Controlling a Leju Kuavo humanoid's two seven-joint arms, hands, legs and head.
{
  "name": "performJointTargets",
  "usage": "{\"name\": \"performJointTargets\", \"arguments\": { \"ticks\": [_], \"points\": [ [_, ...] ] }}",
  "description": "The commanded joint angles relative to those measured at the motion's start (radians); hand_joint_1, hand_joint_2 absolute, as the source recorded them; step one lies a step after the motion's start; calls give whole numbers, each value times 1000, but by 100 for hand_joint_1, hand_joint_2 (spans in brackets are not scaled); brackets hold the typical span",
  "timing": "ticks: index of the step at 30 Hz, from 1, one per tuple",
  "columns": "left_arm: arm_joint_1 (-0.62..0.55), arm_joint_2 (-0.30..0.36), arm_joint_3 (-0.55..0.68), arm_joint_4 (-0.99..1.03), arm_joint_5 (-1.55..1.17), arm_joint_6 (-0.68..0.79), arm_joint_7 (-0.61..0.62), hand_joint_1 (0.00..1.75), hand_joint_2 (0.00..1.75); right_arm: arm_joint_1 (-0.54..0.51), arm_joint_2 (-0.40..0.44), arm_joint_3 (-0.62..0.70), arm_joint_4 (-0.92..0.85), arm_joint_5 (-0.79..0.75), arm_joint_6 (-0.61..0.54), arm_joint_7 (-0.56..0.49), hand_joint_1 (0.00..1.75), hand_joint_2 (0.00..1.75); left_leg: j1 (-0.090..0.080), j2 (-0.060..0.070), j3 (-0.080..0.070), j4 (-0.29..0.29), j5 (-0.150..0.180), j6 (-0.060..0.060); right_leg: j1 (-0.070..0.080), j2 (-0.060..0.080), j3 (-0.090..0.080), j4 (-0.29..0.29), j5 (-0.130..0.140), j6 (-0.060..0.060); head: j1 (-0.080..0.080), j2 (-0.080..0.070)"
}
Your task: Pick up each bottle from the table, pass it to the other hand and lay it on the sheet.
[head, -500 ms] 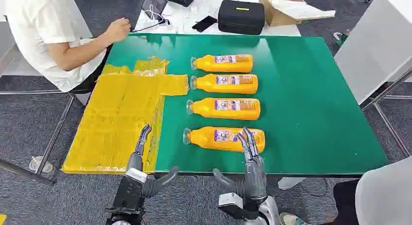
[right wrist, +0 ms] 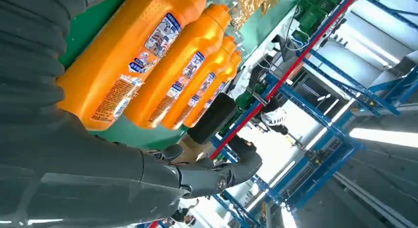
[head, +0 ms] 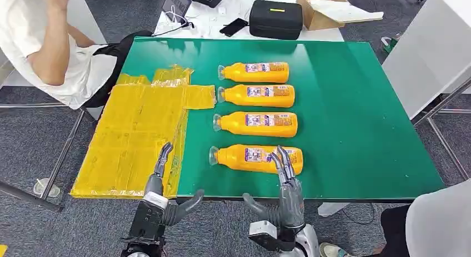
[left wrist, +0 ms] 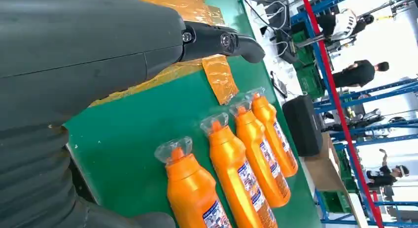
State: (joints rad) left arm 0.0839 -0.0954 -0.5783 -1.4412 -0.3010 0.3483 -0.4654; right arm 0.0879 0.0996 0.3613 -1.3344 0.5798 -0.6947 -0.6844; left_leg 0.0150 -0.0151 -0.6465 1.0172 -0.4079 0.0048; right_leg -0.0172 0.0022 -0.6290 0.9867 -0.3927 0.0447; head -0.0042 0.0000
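Several orange bottles lie in a column on the green table (head: pixel 355 118), clear caps pointing toward the sheet. The nearest bottle (head: pixel 254 159) (left wrist: pixel 194 193) (right wrist: pixel 128 55) lies just beyond my right hand (head: pixel 286 182), whose straight fingers overlap its label end; the hand holds nothing. My left hand (head: pixel 158 176) is open, fingers straight over the near edge of the yellow sheet (head: pixel 139 132) (left wrist: pixel 217 75). The other bottles (head: pixel 256 124) (head: pixel 256 95) (head: pixel 254 72) lie farther back.
A person in a white shirt (head: pixel 50 51) sits at the table's far left corner, one arm raised. Behind the table are a black case (head: pixel 275 18), a cardboard box (head: pixel 327 7) and cables. Another person's knee (head: pixel 439 223) shows at the near right.
The person at the far left has lifted their arm off the table corner. My hands and the bottles have not moved.
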Motion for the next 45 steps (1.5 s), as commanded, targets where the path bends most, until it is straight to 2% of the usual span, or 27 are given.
{"name": "performJointTargets", "arguments": {
  "ticks": [1, 3, 4, 6, 10, 20, 21, 22, 25, 29, 30, 34, 36, 40, 45],
  "points": [
    [-19, 20, -13, 43, 4, 0, 4, 0, 175, -11, -9, -1, 48, -2, -3, 1, 0, 175, 0, 2, 10, -1, -4, 1, 1, 0, 10, -2, -3, -3, 0, 0],
    [-19, 20, -13, 43, 4, 0, 4, 0, 175, -11, -9, -1, 48, -2, -3, 1, 0, 175, 0, 1, 3, -1, -1, 0, 1, 0, 3, -1, -1, -1, 0, 0],
    [-19, 20, -13, 43, 4, 0, 4, 0, 175, -11, -9, -1, 48, -2, -3, 1, 0, 175, 0, 1, 7, -1, -2, 0, 1, 0, 6, -1, -2, -2, 0, 0],
    [-19, 20, -13, 43, 4, 0, 4, 0, 175, -11, -9, -1, 48, -2, -3, 1, 0, 175, 0, 0, 3, -1, -1, 0, 0, 0, 3, -1, -1, -1, 0, 0],
    [-19, 19, -13, 43, 4, 0, 4, 0, 175, -13, -7, 0, 48, -2, -3, 2, 0, 175, 0, 1, 7, -1, -2, 0, 1, 0, 7, -2, -2, -2, 0, 0],
    [-30, 16, -14, 49, 8, -1, 1, 0, 175, -18, -10, -29, 41, 27, -3, 10, 0, 175, 0, 1, 5, -1, -1, 1, 1, 0, 5, -1, -1, -2, 0, 0],
    [-32, 14, -11, 54, 8, 0, 1, 0, 175, -25, -23, -63, 58, 162, -3, 131, 0, 175, 0, 0, 3, -1, -1, 0, 0, -1, 3, -1, -1, -1, 0, 0],
    [-38, 11, -6, 63, 11, -4, 2, 0, 175, -32, -40, -94, 57, 227, -3, 165, 0, 175, 0, 0, 3, -1, 0, 0, 0, -1, 3, -1, -1, -1, 0, 0],
    [-47, 7, -2, 75, 12, -12, 1, 0, 175, -51, -68, -128, 68, 257, -1, 201, 0, 175, 0, 0, 3, -1, 0, 1, 0, -1, 3, -1, 0, -1, 0, 0],
    [-44, 1, 1, 81, 10, -17, -2, 0, 175, -61, -117, -139, 64, 351, 11, 316, 0, 175, 0, 1, 9, -1, -3, 2, 1, 0, 10, -2, -2, -2, 0, 0],
    [-44, -1, 1, 80, 9, -18, -3, 0, 175, -64, -122, -140, 68, 358, 20, 328, 0, 175, -1, 0, 5, -1, -1, 1, 0, -1, 6, -2, -1, -1, 0, 0],
    [-54, -11, 7, 84, 5, -28, -6, 0, 175, -91, -143, -147, 106, 474, 18, 414, 0, 175, -1, 0, 3, -1, 0, 1, 0, -1, 4, -1, 0, -1, 0, 0],
    [-59, -15, 8, 91, 2, -36, -6, 0, 175, -110, -150, -146, 128, 482, 38, 427, 0, 175, 0, 2, 8, -1, -2, 1, 1, 0, 8, -2, -1, -2, 0, 0],
    [-68, -25, 14, 102, -8, -49, -2, 0, 175, -181, -170, -143, 202, 527, 78, 471, 0, 175, 0, 2, 3, -1, 0, 1, 0, 1, 3, -1, 1, -1, 0, 0],
    [-77, -29, 22, 102, -16, -67, -4, 0, 175, -242, -179, -129, 254, 541, 113, 482, 0, 175, 0, 3, 4, 0, 0, 1, 0, 1, 5, -1, 0, -1, 0, 0]
  ]
}}
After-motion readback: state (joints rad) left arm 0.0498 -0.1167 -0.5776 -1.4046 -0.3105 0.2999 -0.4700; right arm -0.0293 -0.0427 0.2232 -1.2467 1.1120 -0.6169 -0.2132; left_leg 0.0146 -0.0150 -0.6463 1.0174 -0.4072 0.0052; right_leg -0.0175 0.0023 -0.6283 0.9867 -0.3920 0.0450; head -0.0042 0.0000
